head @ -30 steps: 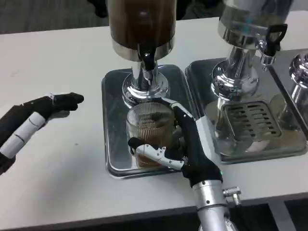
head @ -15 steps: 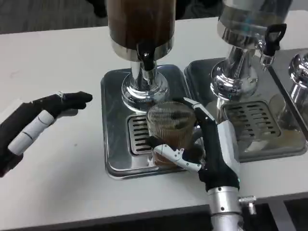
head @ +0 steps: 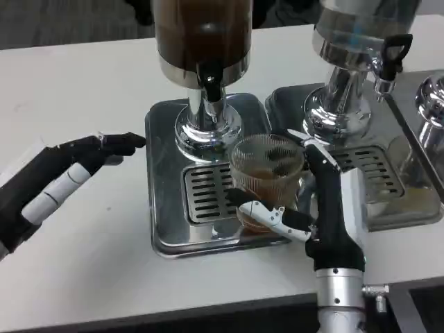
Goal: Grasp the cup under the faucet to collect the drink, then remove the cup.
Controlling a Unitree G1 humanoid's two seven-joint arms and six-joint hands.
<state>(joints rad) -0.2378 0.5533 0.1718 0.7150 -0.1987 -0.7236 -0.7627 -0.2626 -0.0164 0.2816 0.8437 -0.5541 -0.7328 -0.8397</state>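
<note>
We note the right hand (head: 316,215) wrapped around the ribbed glass cup (head: 266,177), thumb across its front, fingers behind. The cup holds brown drink and sits over the right edge of the steel drip tray (head: 166,229), right of the faucet (head: 210,88). Left hand (head: 66,177) hovers left of the tray, fingers extended, holding nothing.

Your right hand (head: 316,208) stands upright above its silver forearm, thumb and fingers wrapped around the cup (head: 267,177). Your left hand (head: 69,173) reaches in from the left, fingers extended and apparently clear of the counter (head: 83,76), holding nothing.
</note>
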